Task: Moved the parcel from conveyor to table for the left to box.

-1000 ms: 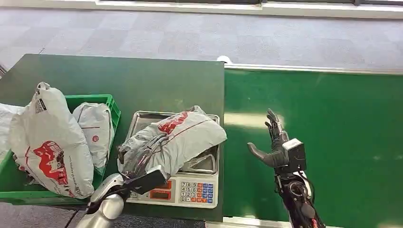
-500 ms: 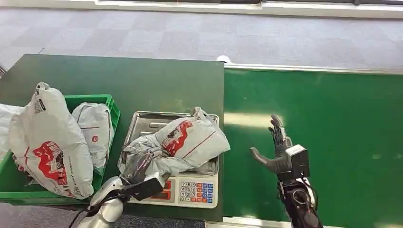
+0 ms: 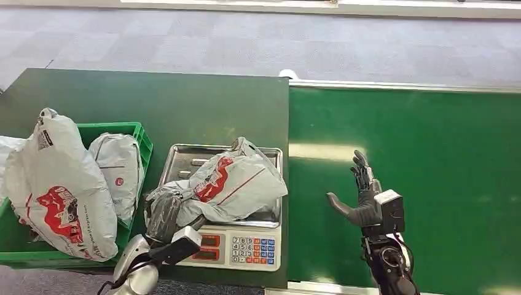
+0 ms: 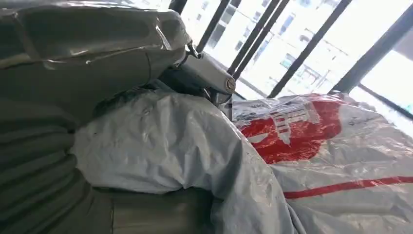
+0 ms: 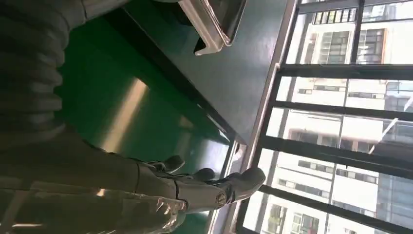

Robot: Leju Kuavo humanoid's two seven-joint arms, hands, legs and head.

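Observation:
A grey plastic parcel (image 3: 230, 184) with red print lies on the steel pan of a weighing scale (image 3: 184, 161) on the dark green table. My left hand (image 3: 164, 216) grips the parcel's near left end, its fingers wrapped in the crumpled plastic. In the left wrist view the parcel (image 4: 302, 161) bulges between my thumb and fingers (image 4: 204, 73). My right hand (image 3: 362, 200) hovers open over the green conveyor belt (image 3: 430, 153), fingers spread and pointing up, holding nothing. The right wrist view shows the same open hand (image 5: 195, 190) above the belt.
A green crate (image 3: 142, 136) at the table's left holds at least three grey parcels, a large one (image 3: 58, 196), a smaller one (image 3: 117, 172) and another at the left edge of view. The scale's keypad (image 3: 249, 249) faces the table's near edge. Grey floor lies beyond the table.
My left hand has lifted the parcel's near end a little, while the parcel still lies on the scale pan. My right hand has drawn back slightly, still open.

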